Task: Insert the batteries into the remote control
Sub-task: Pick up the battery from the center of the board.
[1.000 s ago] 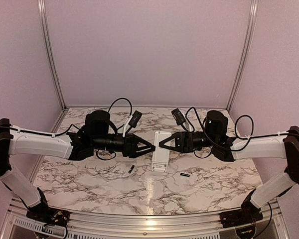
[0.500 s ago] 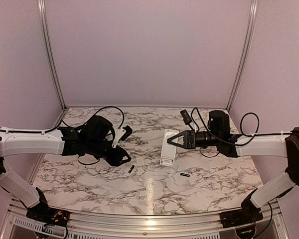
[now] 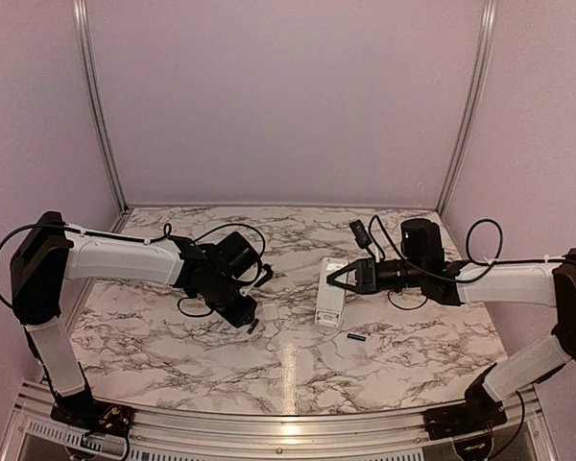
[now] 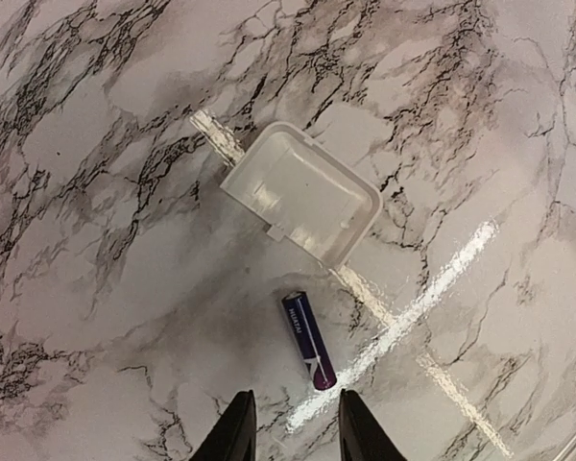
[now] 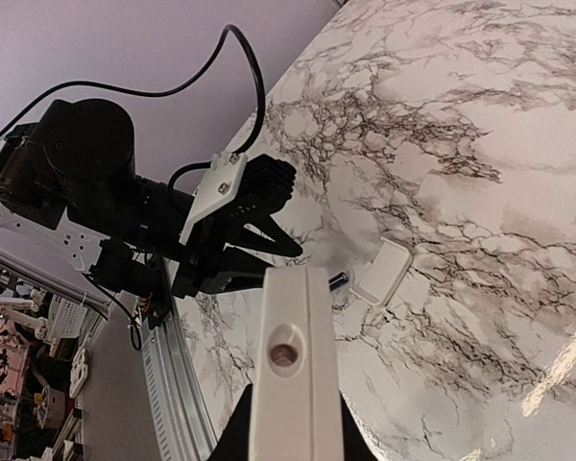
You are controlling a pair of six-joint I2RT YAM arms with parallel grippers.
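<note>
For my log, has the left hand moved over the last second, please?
Yes. The left hand swung nearer, down to the stationary battery beside the cover plate.

We are in a robot test booth in a lab, not a home. The table has a marble-pattern top edged by a metal rail. Plain lilac panels set in metal posts wall it in. The left arm and right arm trail loose cables. Past the table edge, the right wrist view catches a cluttered equipment room.
</note>
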